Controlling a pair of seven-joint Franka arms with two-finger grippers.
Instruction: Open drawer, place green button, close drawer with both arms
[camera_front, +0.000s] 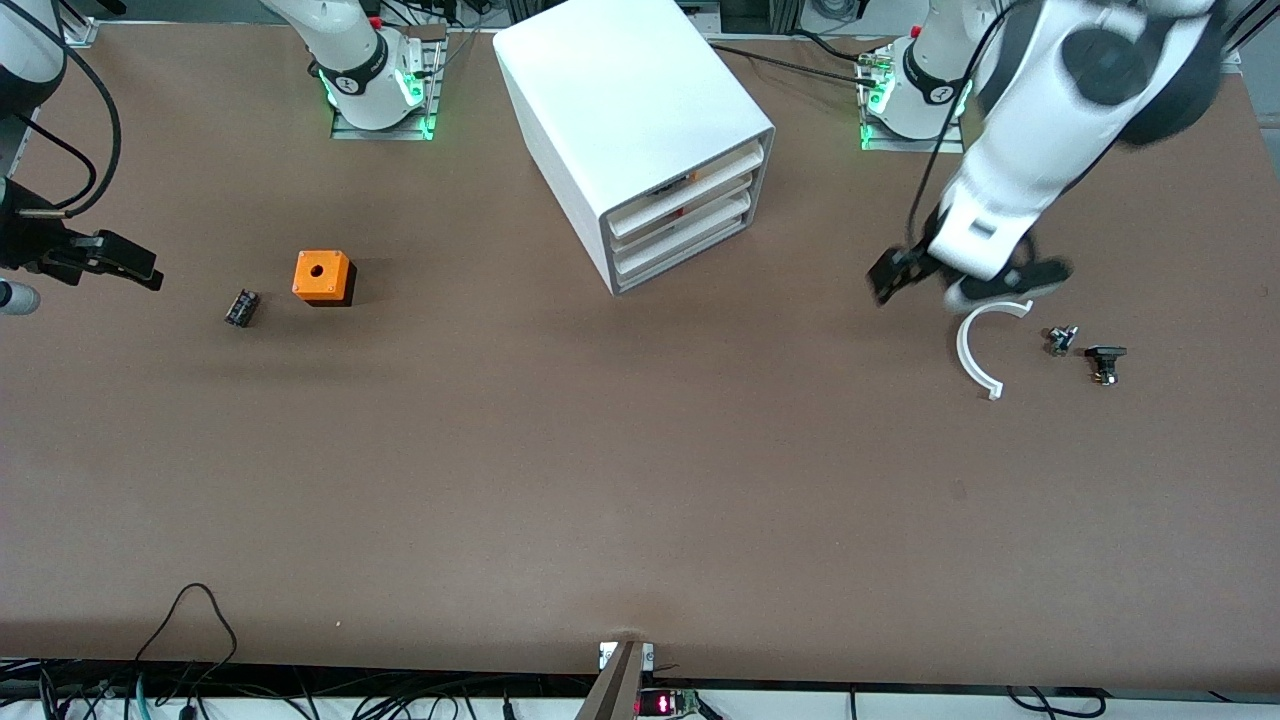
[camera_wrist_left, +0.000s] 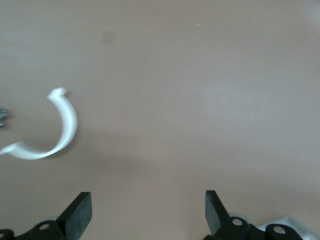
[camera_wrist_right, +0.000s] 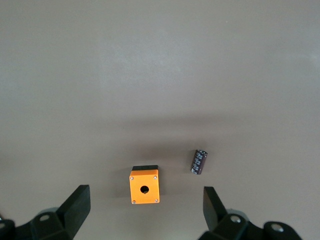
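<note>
The white cabinet (camera_front: 640, 110) stands at the robots' edge of the table, all its drawers shut. The drawer (camera_front: 685, 262) is the bottommost. My left gripper (camera_front: 966, 280) hangs open over the table by a white curved strip (camera_front: 975, 350); in the left wrist view the gripper (camera_wrist_left: 147, 215) holds nothing and the strip (camera_wrist_left: 62, 127) lies off to one side. Two small dark parts (camera_front: 1062, 340) (camera_front: 1105, 362) lie beside the strip; I cannot tell whether either is the button. My right gripper (camera_front: 125, 262) (camera_wrist_right: 145, 212) is open and empty at the right arm's end.
An orange cube with a hole (camera_front: 322, 277) (camera_wrist_right: 144, 186) and a small black block (camera_front: 242, 307) (camera_wrist_right: 199, 162) lie toward the right arm's end. Cables run along the table edge nearest the camera.
</note>
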